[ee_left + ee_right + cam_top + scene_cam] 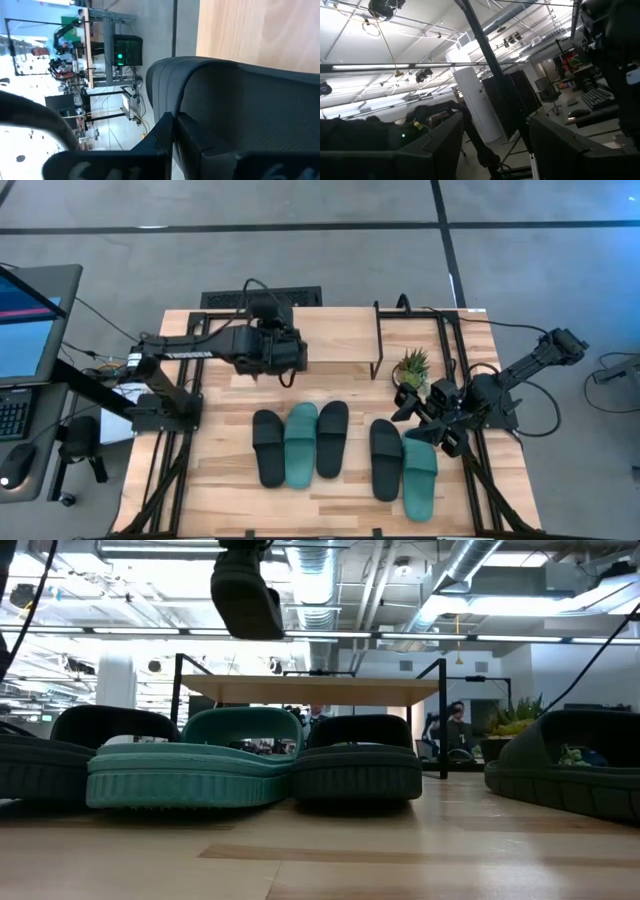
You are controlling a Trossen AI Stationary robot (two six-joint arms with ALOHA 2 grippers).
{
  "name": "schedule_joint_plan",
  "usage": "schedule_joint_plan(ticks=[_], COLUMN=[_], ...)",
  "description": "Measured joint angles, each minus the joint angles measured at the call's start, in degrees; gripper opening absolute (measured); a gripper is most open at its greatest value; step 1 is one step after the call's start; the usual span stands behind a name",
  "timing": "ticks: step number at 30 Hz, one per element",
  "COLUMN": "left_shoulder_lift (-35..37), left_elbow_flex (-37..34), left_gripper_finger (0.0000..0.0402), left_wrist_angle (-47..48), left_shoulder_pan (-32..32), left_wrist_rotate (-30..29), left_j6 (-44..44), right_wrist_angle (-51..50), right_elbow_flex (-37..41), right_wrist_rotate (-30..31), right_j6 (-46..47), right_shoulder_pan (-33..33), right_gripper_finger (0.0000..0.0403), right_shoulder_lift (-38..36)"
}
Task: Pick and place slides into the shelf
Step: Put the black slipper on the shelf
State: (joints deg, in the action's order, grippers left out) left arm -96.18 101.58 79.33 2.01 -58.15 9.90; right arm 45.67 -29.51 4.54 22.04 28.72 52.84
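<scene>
Your left gripper (268, 352), clenched on a black slide (240, 120), hovers upper left of the shelf (340, 340); carry it rightward. The right gripper (425, 416) waits with fingers spread.

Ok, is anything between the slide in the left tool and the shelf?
Nothing visible. The left tool is shut on a black slide, held up above the left end of the shelf. The plank top below it looks bare, and the other slides lie nearer the table's front.
</scene>
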Motion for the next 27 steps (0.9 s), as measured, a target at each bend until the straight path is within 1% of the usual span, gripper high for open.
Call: schedule_joint_plan(ticks=[6,11,18,22,27], left_shoulder_lift=[0.00,0.00,-0.02,-0.04,-0.07], left_elbow_flex=[-0.83,-2.99,-6.16,-8.00,-8.17], left_gripper_finger=[0.0000,0.0000,0.0000,0.0000,0.0000], left_wrist_angle=[-0.90,-0.99,-7.53,-7.43,-8.83], left_shoulder_pan=[4.01,5.60,6.76,7.79,8.98], left_wrist_rotate=[2.61,4.38,4.97,5.01,5.10], left_j6=[2.42,3.06,7.93,9.48,9.97], right_wrist_angle=[-0.02,-0.04,-0.28,-0.27,-0.28], right_elbow_flex=[0.00,0.00,0.02,0.01,0.02], right_wrist_rotate=[0.02,0.02,0.02,0.02,0.02], right_j6=[0.00,0.00,0.00,0.03,0.44], right_shoulder_pan=[0.17,0.17,0.17,0.17,0.17], right_gripper_finger=[0.0214,0.0214,0.0214,0.0214,0.0214], right_shoulder_lift=[0.00,0.00,0.00,0.00,0.00])
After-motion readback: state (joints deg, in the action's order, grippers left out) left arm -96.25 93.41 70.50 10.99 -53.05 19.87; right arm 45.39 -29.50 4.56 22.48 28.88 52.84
